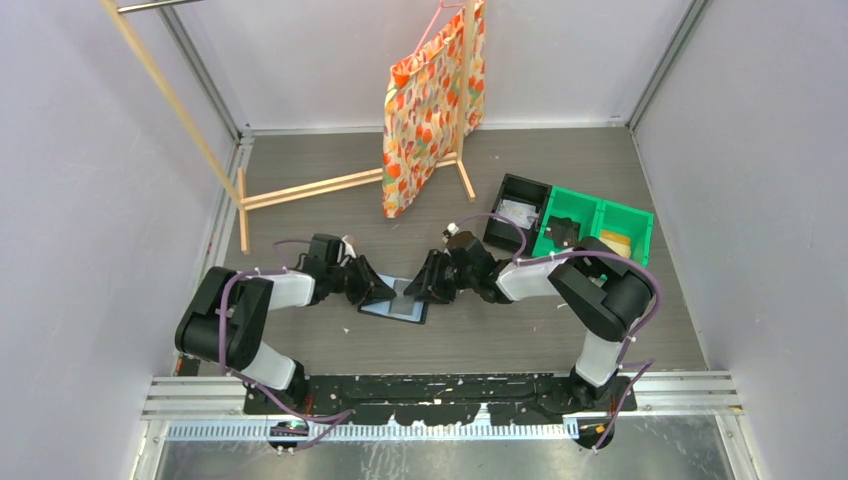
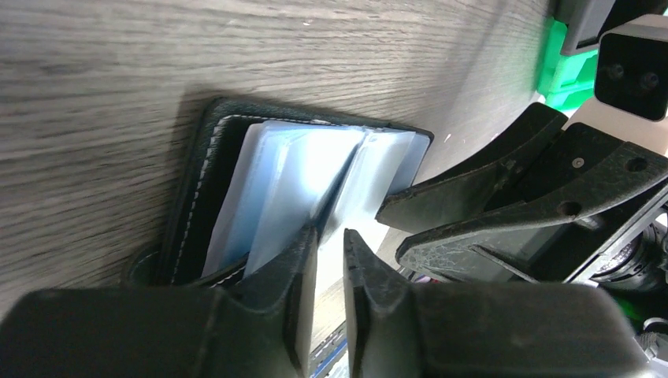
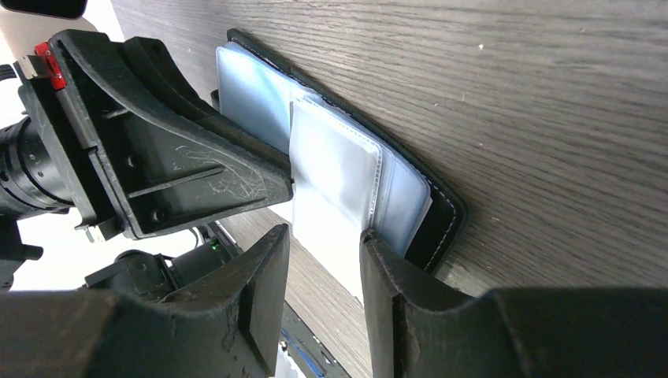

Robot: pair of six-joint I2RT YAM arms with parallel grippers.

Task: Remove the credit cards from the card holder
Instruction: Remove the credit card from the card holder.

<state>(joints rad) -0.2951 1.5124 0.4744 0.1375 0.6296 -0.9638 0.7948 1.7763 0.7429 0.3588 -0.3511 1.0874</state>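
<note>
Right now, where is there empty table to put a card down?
Bare wood lies between the card holder and the arm bases, and between the left arm and the wooden rack. Crowded: the left claw and right claw meet over the holder; the black bin and green bin fill the right.

Card holder (image 3: pixel 438 211) open — pale card (image 3: pixel 327 224) between fingers (image 3: pixel 256 287) of right hand (image 3: pixel 324 272)

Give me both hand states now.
Left hand: closed, pinching the card holder inner page.
Right hand: open around a pale sheet.
</note>
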